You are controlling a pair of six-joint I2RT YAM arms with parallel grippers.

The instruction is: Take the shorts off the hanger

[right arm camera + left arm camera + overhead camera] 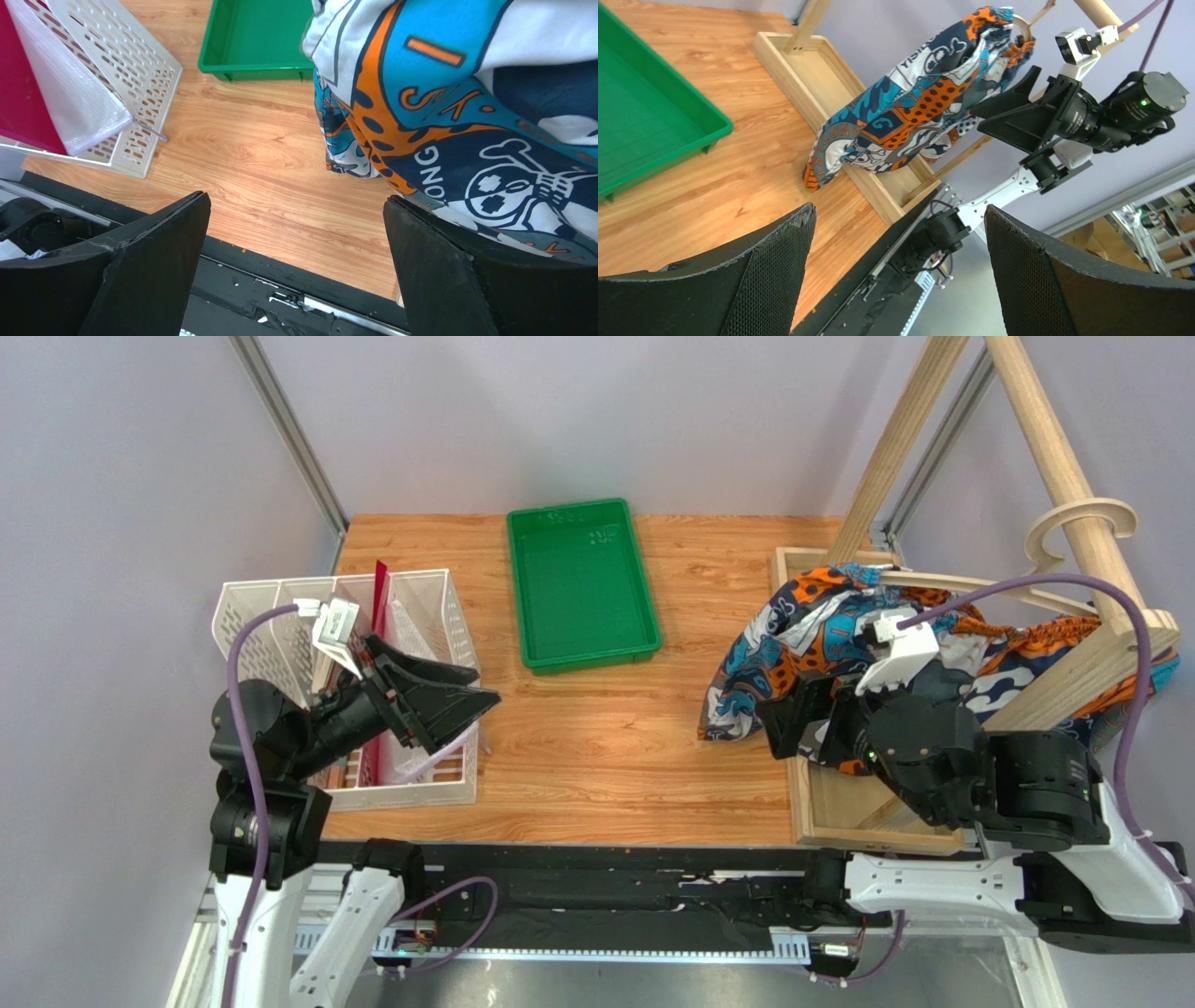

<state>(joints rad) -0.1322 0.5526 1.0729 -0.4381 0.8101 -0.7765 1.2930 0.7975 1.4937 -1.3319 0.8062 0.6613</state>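
Note:
The shorts (807,647), patterned in orange, teal, navy and white, hang bunched over the thin light-wood hanger (1080,522), whose hook rests on the rack beam at the right. The cloth hangs in the air above the table. The shorts also show in the left wrist view (913,98) and fill the upper right of the right wrist view (477,105). My right gripper (802,724) is open and empty just in front of the shorts' lower edge. In its own view (295,217) its right finger (449,280) is next to the cloth. My left gripper (456,695) is open and empty above the white basket, far from the shorts.
A green tray (522,602) lies at the back middle of the table. A white slotted basket (267,609) with a red folder stands at the left. The thick wooden rack's base frame (842,819) and slanted beams (1038,420) stand at the right.

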